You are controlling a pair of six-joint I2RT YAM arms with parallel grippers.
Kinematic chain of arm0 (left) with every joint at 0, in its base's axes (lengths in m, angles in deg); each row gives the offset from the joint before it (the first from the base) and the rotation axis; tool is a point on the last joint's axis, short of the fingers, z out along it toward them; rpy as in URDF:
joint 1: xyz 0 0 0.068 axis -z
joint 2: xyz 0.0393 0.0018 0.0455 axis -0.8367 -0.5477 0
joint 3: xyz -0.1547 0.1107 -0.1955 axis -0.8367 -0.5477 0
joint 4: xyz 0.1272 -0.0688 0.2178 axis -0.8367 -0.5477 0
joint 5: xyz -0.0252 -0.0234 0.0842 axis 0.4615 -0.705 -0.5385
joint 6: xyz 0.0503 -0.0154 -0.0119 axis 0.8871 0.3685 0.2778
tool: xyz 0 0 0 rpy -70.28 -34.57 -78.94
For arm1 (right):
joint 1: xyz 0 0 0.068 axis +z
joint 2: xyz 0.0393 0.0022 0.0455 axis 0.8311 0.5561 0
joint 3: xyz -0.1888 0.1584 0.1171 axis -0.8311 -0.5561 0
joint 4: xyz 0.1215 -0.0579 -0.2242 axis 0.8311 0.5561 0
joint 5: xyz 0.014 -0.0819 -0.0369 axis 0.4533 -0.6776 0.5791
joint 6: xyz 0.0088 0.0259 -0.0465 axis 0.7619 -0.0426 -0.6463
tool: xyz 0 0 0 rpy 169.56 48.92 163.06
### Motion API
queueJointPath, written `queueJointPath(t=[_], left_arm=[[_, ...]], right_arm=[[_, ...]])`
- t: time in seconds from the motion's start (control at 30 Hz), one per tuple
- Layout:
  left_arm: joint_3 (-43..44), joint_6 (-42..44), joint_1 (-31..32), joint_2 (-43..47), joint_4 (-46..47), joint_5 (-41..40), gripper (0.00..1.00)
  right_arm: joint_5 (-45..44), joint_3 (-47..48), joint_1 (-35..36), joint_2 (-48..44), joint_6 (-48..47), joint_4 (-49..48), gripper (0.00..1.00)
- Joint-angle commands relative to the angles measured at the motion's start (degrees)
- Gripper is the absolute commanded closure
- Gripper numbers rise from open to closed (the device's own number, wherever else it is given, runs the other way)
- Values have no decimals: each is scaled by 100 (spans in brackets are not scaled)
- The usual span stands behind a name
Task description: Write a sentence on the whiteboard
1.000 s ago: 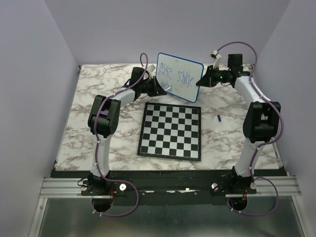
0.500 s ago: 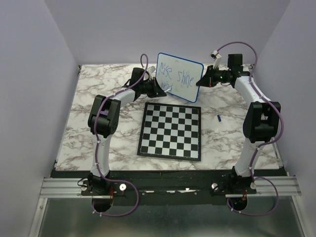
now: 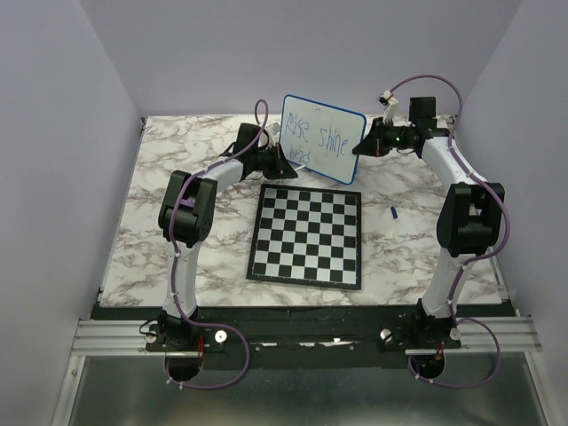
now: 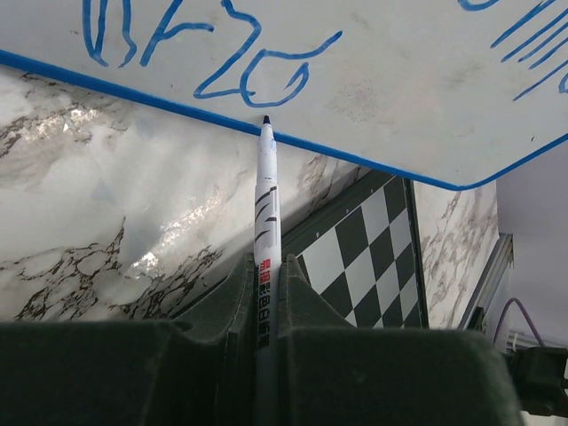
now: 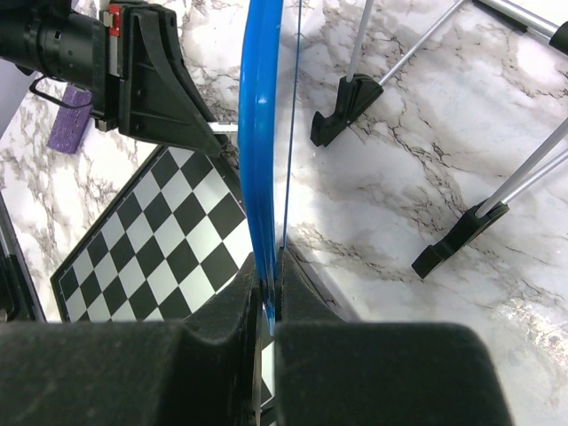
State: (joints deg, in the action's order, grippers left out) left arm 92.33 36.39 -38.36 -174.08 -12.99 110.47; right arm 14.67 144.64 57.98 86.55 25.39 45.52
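The whiteboard [image 3: 323, 138] stands tilted up at the back of the table, its blue rim [image 5: 262, 133] seen edge-on in the right wrist view. My right gripper [image 5: 269, 271] is shut on its right edge. The sentence [image 3: 318, 136] is blue handwriting in two lines; the lower word [image 4: 213, 53] shows along the top of the left wrist view. My left gripper [image 4: 266, 271] is shut on a white marker [image 4: 265, 204]. The marker's dark tip sits at the board's lower blue rim, just under that word.
A black-and-white chessboard [image 3: 306, 235] lies flat in front of the whiteboard. A small blue marker cap [image 3: 393, 211] lies right of it. The board's black feet [image 5: 344, 99] on thin metal legs rest on the marble table [image 3: 177, 160] behind it.
My left gripper has shifted slightly down and toward the near side, bringing the marker tip down off the writing to the lower rim. The right gripper and the board have not moved.
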Motion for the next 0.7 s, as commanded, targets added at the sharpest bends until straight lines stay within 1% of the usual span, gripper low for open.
queueJointPath(t=[0.0,0.33,0.43,0.53,0.57,0.67], left_arm=[[152,209,-15,-132,-323,97,100],[170,157,-86,-132,-261,-79,100],[126,104,-112,-106,-112,8,100],[3,16,-112,17,125,149,100],[-136,-71,-112,61,421,271,100],[-330,-177,-103,246,792,439,100]], right_arm=[[262,-37,26,76,-42,16,100],[270,-37,17,68,-42,16,100],[262,-37,26,68,-51,16,100],[262,-37,17,68,-51,16,100],[262,-37,26,76,-51,16,100],[262,-37,17,85,-59,16,100]])
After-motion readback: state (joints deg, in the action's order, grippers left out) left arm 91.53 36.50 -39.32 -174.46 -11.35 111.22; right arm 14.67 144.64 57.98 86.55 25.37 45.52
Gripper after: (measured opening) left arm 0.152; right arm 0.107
